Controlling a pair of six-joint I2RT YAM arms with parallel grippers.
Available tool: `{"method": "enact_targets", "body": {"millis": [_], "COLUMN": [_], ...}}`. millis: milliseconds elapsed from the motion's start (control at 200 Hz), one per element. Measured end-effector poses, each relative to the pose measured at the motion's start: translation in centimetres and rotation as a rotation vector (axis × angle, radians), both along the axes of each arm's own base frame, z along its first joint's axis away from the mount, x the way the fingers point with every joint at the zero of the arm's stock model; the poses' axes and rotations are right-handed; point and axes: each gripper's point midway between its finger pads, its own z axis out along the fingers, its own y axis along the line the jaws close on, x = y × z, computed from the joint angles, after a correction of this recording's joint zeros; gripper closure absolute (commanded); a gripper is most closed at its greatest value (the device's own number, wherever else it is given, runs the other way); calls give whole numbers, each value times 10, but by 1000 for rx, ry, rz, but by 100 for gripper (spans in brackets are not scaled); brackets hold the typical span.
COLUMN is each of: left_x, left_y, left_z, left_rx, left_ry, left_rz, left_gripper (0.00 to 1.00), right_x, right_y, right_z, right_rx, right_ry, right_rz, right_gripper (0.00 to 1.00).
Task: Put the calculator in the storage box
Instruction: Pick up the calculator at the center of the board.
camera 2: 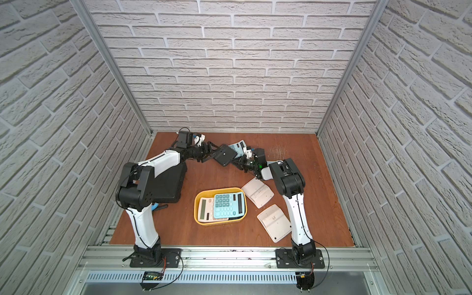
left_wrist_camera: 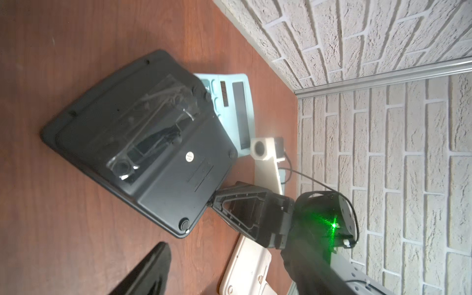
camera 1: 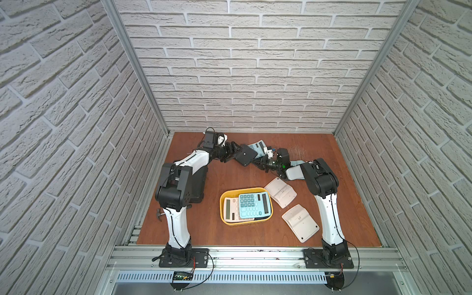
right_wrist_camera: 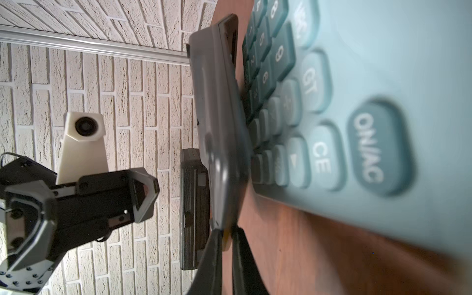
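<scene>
Grip security matters: right gripper [camera 1: 255,162] pinches an edge of the black calculator [camera 1: 245,155], tilted face-down over a blue calculator [camera 1: 256,147] at the far worktop [camera 1: 332,204]; left gripper [camera 1: 233,150] stands open beside it. Lift level before carrying toward the crowded storage box [camera 1: 221,204].

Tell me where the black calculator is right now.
In both top views the black calculator is far centre over the table, underside up, its edge pinched by the right gripper, overlapping a light blue calculator.

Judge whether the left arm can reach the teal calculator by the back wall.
Probably not directly: the black calculator, pinched in the right jaws, sits between the left arm and the teal calculator.
</scene>
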Motion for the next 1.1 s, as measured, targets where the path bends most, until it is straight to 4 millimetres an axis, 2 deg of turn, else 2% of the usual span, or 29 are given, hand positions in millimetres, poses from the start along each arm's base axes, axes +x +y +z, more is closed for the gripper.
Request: {"method": "enact_targets", "body": {"millis": [95, 165, 235, 320, 415, 505, 640, 715, 855, 970, 1100], "left_x": [27, 46, 61, 67, 68, 70, 69, 67, 65, 57, 42], "left_y": [8, 12, 15, 19, 21, 17, 9, 8, 9, 13, 22], "left_z": [4, -5, -26, -58, -89, -87, -86, -87, -87, -87, -85], "left_rx": [39, 74, 106, 127, 131, 102, 69, 55, 49, 69, 124], "left_ry": [-30, -29, -8, 42, 100, 93, 93, 89, 88, 94, 106], "left_rz": [15, 23, 27, 31, 31, 22, 10, 7, 6, 10, 27], "left_gripper": [16, 15, 15, 15, 15, 15, 15, 15, 15, 15, 14], "right_x": [0, 0, 0, 1, 5, 8, 12, 12, -4, -18, -25], "right_y": [0, 0, 1, 1, 2, 3, 4, 3, -5, -13, -25], "right_z": [1, 2, 3, 5, 11, 15, 22, 19, 15, 26, 42], "right_rx": [3, 5, 8, 12, 20, 23, 25, 18, -3, -22, -49], "right_ry": [-5, -6, -6, -9, -21, -34, -51, -46, -18, -18, -48], "right_rz": [2, 2, 3, 3, 2, 2, -1, -5, -9, -10, -16], "right_gripper": [97, 97, 97, 95, 86, 80, 62, 56, 45, 36, 26]}}
